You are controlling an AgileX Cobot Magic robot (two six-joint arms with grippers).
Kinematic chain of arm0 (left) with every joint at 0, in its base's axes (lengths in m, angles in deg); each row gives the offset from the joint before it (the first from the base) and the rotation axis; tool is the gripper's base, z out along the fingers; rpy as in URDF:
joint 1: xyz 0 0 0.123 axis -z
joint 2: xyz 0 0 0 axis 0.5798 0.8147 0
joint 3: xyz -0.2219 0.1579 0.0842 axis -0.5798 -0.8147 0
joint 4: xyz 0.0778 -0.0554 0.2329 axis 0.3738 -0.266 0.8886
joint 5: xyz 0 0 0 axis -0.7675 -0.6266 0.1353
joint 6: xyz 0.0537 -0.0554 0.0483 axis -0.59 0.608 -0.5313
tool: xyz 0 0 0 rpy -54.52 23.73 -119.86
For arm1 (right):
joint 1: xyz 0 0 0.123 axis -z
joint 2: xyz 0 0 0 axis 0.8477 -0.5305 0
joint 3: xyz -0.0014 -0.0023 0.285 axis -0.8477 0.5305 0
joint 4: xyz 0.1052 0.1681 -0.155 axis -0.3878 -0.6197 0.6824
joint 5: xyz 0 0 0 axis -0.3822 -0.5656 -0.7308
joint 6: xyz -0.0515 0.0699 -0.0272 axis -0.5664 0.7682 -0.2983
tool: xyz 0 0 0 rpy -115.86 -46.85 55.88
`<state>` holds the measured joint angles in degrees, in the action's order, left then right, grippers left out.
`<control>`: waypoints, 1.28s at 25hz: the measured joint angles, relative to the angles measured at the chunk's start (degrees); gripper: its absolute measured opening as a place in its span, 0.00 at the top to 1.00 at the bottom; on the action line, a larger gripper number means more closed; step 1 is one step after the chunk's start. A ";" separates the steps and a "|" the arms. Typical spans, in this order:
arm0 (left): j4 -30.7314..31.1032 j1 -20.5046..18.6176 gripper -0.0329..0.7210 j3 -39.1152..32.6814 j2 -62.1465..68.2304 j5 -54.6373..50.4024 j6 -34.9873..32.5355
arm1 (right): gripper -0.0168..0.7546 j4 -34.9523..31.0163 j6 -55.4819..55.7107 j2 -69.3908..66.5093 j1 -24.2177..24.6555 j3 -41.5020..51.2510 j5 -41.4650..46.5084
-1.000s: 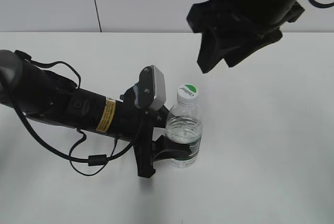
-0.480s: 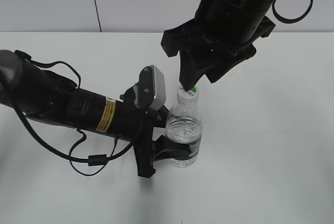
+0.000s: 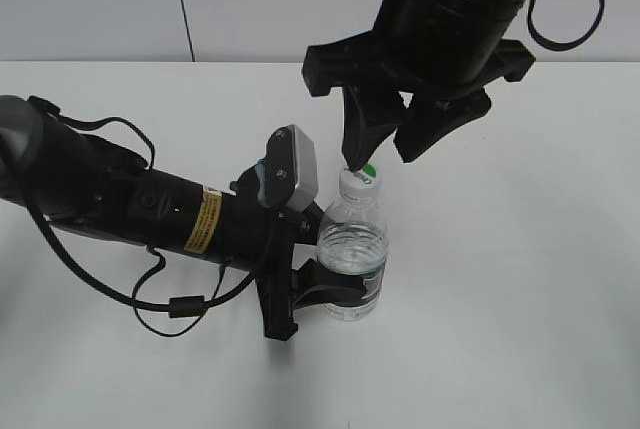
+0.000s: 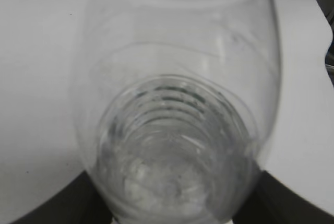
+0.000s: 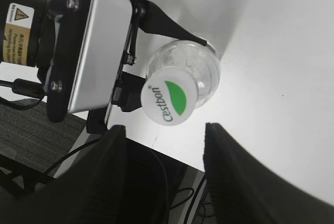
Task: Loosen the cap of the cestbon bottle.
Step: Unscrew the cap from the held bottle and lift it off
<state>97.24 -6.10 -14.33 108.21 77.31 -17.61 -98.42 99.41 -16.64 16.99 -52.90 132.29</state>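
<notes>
Exterior view: the small clear plastic cestbon bottle [image 3: 352, 254] with its dark green label band stands upright near the middle of the white table [image 3: 520, 329], and the black left gripper [image 3: 325, 289] is clamped around its lower body from the left side. Above it the black right gripper [image 3: 385, 154] hangs with its fingers spread apart, empty, one fingertip just above the small round white screw cap [image 3: 360, 179] with the green half-circle on top.

From the right wrist, the cap [image 5: 168, 101] sits just beyond the gap between the two open fingers, not yet between them.

I'd judge this to be the approach step. Next, the right gripper needs to centre over the cap, descend, close on it and twist while the left holds firm.
</notes>
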 joint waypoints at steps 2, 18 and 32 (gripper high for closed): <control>0.00 0.00 0.46 0.00 0.00 0.00 0.00 | 0.50 -0.07 0.05 0.00 0.00 0.00 -0.06; 0.00 0.00 0.46 0.00 0.00 0.00 0.00 | 0.50 -0.43 0.28 -2.86 0.00 0.00 -1.80; 0.00 0.00 0.46 0.00 0.00 0.00 -0.05 | 0.50 -0.58 0.28 -5.06 0.00 0.00 -2.00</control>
<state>97.24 -6.10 -14.33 108.21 77.31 -17.67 -99.00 99.69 -21.70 16.99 -52.90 130.29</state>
